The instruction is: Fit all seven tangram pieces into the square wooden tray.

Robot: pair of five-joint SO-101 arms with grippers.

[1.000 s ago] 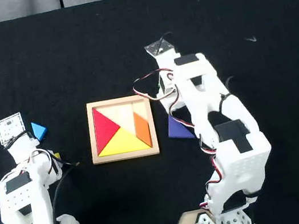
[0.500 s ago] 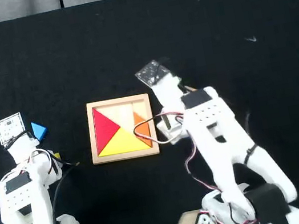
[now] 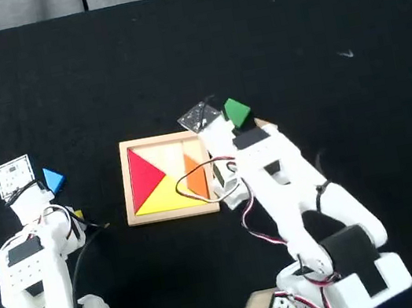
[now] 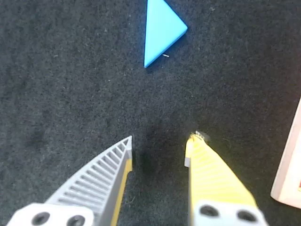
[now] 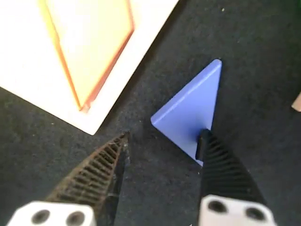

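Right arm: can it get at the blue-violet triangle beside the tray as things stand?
Probably yes. The right claw is open at the blue-violet triangle, one finger over its edge, the other above the cloth between it and the tray. Nothing blocks it; a small shift may help.

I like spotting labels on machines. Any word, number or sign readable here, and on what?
No text can be read.
The speckled plate on the left arm and the grey plate on the right arm bear marks too small to make out.
The wooden tray shows no print.
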